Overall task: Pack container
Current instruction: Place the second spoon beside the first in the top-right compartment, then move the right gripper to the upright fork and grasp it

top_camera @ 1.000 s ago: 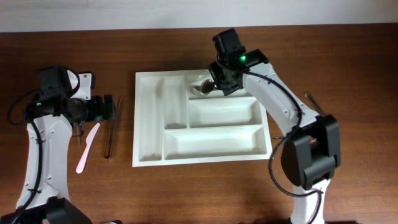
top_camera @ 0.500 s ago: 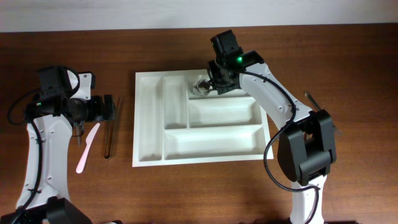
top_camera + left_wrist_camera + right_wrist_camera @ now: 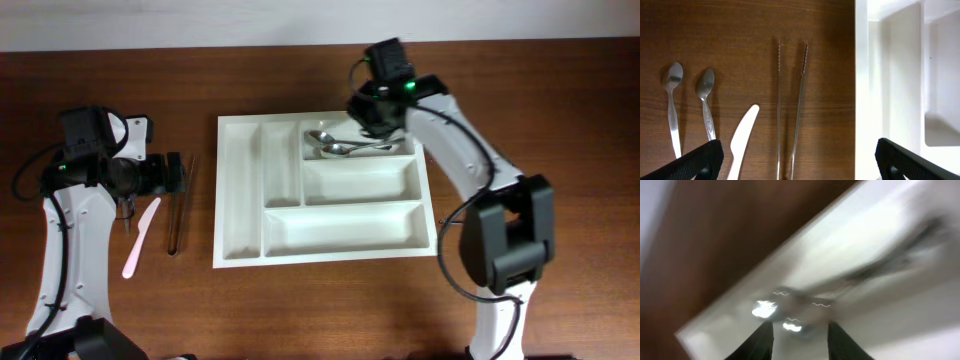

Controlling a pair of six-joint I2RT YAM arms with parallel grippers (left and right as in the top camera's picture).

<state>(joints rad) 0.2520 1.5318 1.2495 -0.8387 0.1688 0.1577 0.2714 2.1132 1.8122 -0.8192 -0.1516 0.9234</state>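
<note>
Container (image 3: 238, 195) long axis left-right, narrow compartments at left end

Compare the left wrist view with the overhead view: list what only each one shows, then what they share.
Left wrist only: two loose spoons lying on the wood, left of the plastic knife.

Overhead only: the whole container, two packed spoons in its top wide compartment, and the right arm reaching over that corner.

Both: the plastic knife, the chopsticks beside it, and the container's left side.
</note>
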